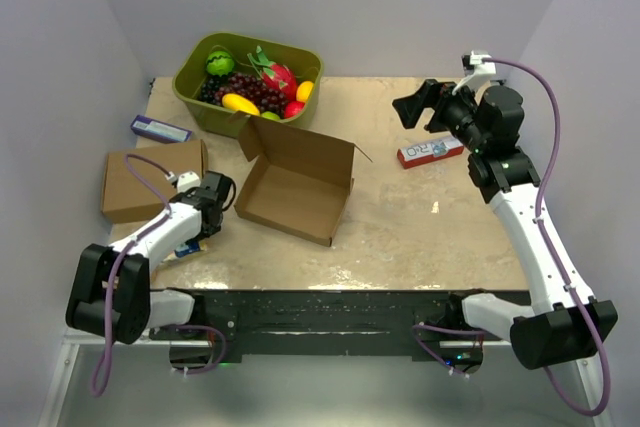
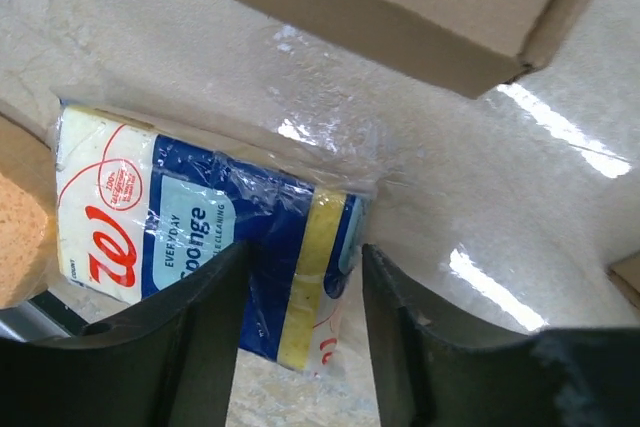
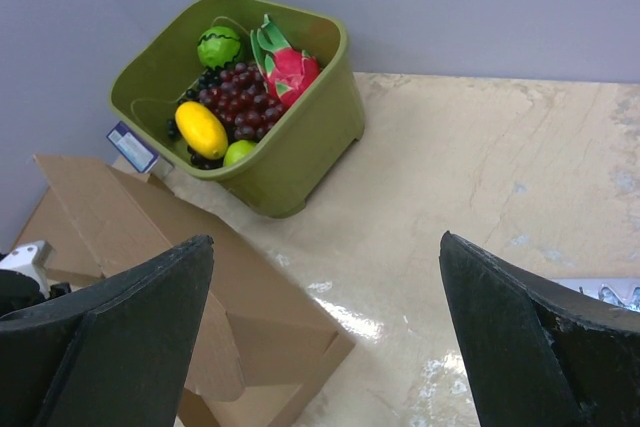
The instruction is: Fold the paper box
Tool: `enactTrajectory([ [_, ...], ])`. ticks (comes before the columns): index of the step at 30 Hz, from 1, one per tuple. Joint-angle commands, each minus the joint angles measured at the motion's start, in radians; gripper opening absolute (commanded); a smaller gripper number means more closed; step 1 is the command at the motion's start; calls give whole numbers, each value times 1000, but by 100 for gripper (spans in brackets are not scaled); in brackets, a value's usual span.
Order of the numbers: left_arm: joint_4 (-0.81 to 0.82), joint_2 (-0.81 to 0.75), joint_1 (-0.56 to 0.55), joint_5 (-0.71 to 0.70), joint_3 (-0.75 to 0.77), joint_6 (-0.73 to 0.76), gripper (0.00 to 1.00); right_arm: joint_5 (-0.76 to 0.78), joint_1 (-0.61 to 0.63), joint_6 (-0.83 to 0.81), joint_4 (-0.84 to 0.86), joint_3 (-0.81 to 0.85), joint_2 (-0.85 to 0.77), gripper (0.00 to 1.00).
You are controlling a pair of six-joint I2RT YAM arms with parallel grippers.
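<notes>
The paper box (image 1: 295, 182) lies open in the middle of the table, its lid standing up at the far side. A second, closed brown box crosses the top of the left wrist view (image 2: 400, 7), and the paper box fills the lower left of the right wrist view (image 3: 250, 287). My left gripper (image 1: 208, 222) is low at the table's near left, just left of the box. Its jaws (image 2: 305, 257) are half closed round one end of a wrapped sponge pack (image 2: 200, 227), with a gap still showing at the right finger. My right gripper (image 1: 413, 107) hangs wide open and empty at the far right (image 3: 325, 237).
A green tub (image 1: 195, 82) of fruit stands at the back left (image 3: 330, 77). A second brown cardboard box (image 1: 150, 182) lies at the left edge, with a small blue box (image 1: 160, 129) behind it. A red and white carton (image 1: 430, 152) lies below my right gripper.
</notes>
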Motion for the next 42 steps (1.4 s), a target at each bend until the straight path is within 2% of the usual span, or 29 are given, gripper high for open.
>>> enactTrajectory([
  [1,98,44,18,52,-45,-43,40,15,-3,-15,12,36,-16,99],
  [3,112,29,18,68,-63,-58,28,12,-3,-15,13,34,-18,99],
  [5,126,-2,18,68,-80,-69,24,14,-4,-12,16,30,-22,99],
  [10,118,-82,17,128,-116,-84,3,31,-4,-14,24,17,-27,99],
  [12,109,-151,18,126,-111,-87,0,24,-4,-9,33,11,-26,99],
  [15,86,-243,18,117,-67,-72,0,27,-4,-8,35,7,-27,99],
  [23,108,-482,18,108,33,139,0,50,-4,-8,41,2,-16,99],
  [28,115,-505,17,164,96,340,0,63,-6,-17,32,10,8,99],
  [32,126,-502,15,269,145,365,0,83,-6,-25,21,14,19,99],
  [35,103,-443,-1,338,194,347,0,78,-4,-20,24,16,31,99],
  [38,108,-395,-84,346,229,313,0,77,-6,-15,19,16,40,99],
  [39,108,-383,-157,311,239,302,0,80,-6,-11,16,11,39,99],
  [42,120,-320,-268,295,275,244,0,83,-4,-6,18,10,37,99],
])
